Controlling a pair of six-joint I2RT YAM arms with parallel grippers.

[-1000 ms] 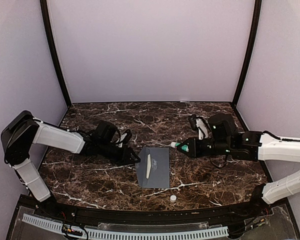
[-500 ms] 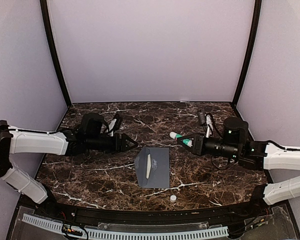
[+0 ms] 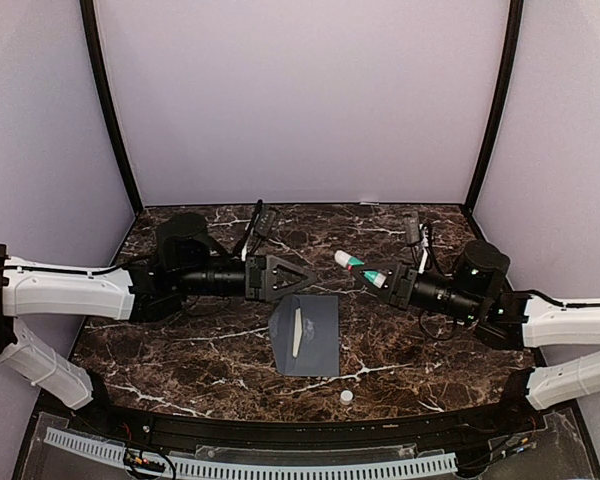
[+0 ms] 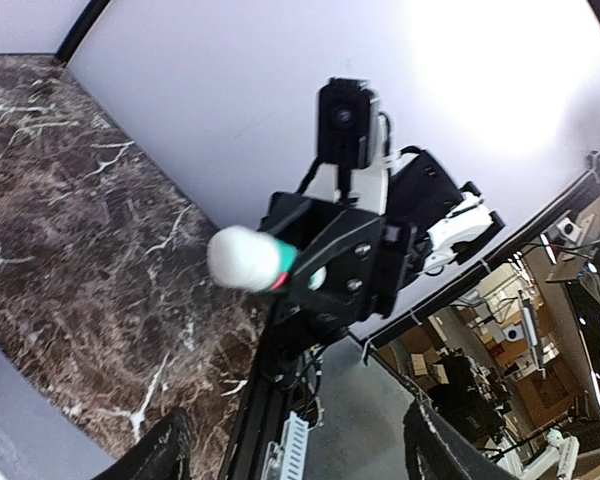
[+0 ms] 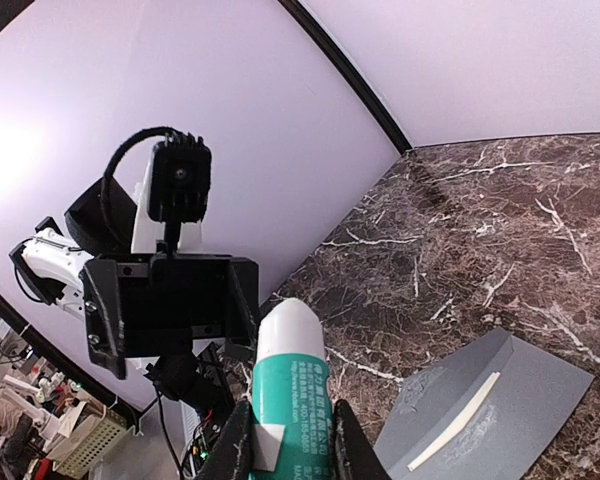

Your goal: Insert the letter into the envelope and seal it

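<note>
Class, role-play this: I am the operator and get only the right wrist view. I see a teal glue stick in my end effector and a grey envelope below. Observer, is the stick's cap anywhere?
Observer: Yes. A small white cap lies on the table near its front edge, nearer than the envelope.
Operator: Is the left end effector carrying anything?
Observer: No. The left end effector is open and empty.
Operator: Is my stick touching it?
Observer: No. From above, a clear gap separates the white tip of the glue stick, held by the right end effector, from the left fingers.
</note>
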